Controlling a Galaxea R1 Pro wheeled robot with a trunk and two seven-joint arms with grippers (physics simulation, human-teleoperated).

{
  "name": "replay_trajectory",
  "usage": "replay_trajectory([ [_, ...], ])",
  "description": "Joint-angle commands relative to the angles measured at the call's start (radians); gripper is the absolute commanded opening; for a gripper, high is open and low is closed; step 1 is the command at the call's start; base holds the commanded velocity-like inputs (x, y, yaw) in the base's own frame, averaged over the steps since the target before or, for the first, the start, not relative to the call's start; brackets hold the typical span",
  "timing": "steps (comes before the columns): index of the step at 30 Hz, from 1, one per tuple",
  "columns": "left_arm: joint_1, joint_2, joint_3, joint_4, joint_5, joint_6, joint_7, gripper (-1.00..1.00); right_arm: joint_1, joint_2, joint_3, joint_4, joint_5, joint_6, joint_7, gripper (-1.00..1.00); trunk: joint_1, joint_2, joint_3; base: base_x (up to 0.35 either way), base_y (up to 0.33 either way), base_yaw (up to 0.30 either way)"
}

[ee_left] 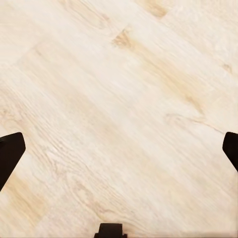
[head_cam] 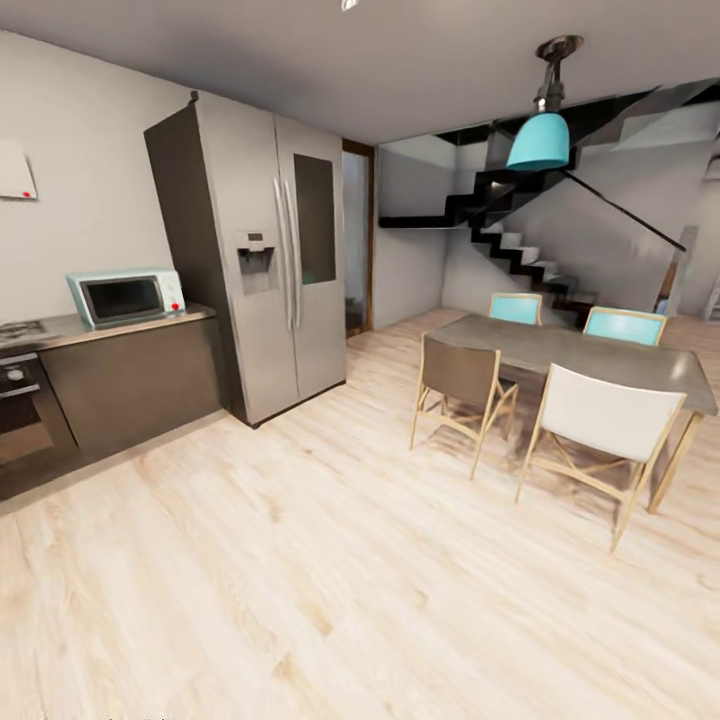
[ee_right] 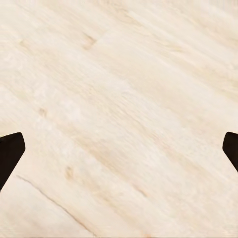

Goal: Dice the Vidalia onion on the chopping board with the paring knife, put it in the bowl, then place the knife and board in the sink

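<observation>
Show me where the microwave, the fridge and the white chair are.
microwave [head_cam: 122,297]: head view, on its dark door.
fridge [head_cam: 262,330]: head view, on its left door.
white chair [head_cam: 610,415]: head view, on its backrest.

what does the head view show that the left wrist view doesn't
Head view: a steel fridge, a pale blue microwave on a dark counter, a grey dining table with chairs, a teal pendant lamp and a staircase.
Left wrist view: the two dark fingertips of the left gripper, set wide apart with nothing between them.
Both: the light wooden floor.
</observation>
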Motion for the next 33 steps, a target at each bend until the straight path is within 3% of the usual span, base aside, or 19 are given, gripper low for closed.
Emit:
replay_trajectory([
  [1,0.000,0.000,0.000,-0.001,0.000,-0.002,0.003,1.00,0.000,0.000,0.001,0.001,0.000,-0.003,-0.003,1.00,0.000,0.000,-0.001,0.180,-0.175,0.268],
  [33,0.000,0.000,0.001,-0.001,0.000,-0.002,0.004,1.00,0.000,0.000,0.001,0.001,0.000,-0.003,-0.003,1.00,0.000,0.000,-0.012,0.187,-0.177,0.269],
])
